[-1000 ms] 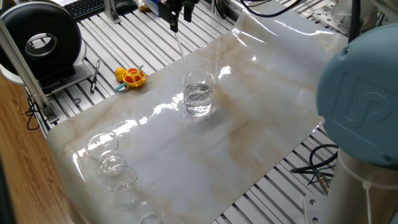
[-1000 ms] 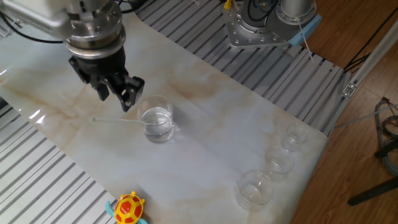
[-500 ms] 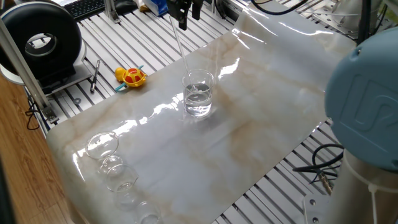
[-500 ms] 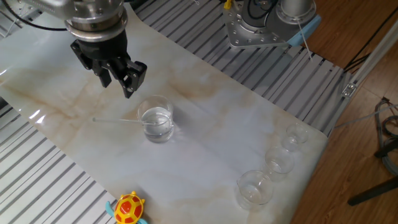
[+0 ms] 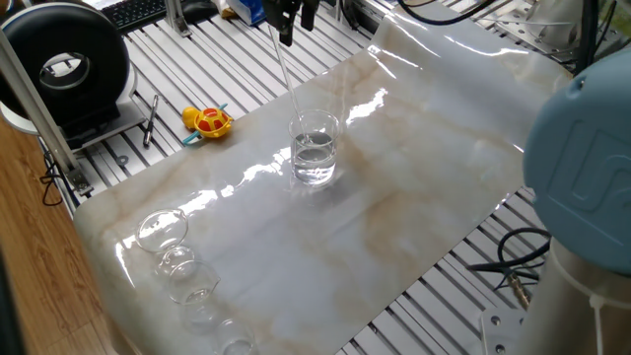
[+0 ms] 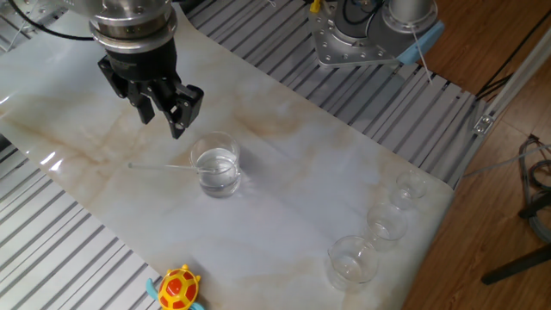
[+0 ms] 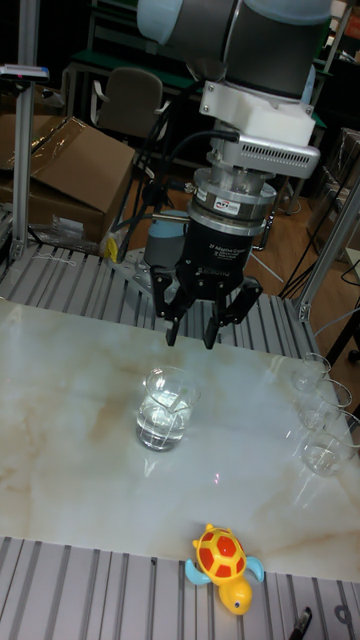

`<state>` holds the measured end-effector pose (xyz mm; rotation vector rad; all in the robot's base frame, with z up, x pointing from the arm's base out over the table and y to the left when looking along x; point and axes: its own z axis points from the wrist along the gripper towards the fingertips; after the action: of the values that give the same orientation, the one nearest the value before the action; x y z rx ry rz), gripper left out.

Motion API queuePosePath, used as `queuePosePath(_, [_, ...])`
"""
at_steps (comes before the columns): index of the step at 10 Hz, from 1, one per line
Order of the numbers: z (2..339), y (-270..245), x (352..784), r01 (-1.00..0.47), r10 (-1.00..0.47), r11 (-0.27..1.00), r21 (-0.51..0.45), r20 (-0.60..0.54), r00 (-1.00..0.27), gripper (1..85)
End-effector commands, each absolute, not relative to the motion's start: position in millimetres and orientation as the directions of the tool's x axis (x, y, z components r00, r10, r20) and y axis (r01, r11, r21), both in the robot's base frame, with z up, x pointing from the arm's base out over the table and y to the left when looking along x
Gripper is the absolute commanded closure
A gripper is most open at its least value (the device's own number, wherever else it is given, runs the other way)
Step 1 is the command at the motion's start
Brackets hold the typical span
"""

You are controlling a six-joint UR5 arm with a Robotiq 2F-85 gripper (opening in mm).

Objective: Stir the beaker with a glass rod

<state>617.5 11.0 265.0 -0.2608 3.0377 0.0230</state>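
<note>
The beaker (image 5: 314, 148) (image 6: 215, 168) (image 7: 165, 408) stands upright mid-sheet, partly filled with clear liquid. The glass rod (image 5: 286, 79) (image 6: 164, 167) leans in it, lower end in the liquid, upper end sticking out over the rim toward the toy's side. I cannot make the rod out in the tall fixed view. My gripper (image 5: 288, 22) (image 6: 164, 114) (image 7: 192, 322) hangs above and behind the beaker, near the rod's upper end. Its fingers are spread open with nothing between them.
A yellow and red toy turtle (image 5: 209, 121) (image 6: 176, 288) (image 7: 225, 562) lies by the sheet's edge. Several small round glass vessels (image 5: 168, 247) (image 6: 353, 258) (image 7: 320, 450) cluster at one corner. A black round device (image 5: 64, 64) and the arm's base (image 6: 370, 34) stand on the slatted table.
The gripper has risen and drawn away from the beaker. The rod stays leaning in the beaker, and the beaker has not moved.
</note>
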Motion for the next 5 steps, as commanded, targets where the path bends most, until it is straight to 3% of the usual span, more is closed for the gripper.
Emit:
queuePosePath(1, [267, 10, 623, -0.175, -0.173, 0.985, 0.003, -0.117, -0.978, 37.0])
queuePosePath(5, [263, 18, 646, -0.181, -0.181, 0.983, -0.005, -0.084, -0.980, 37.0])
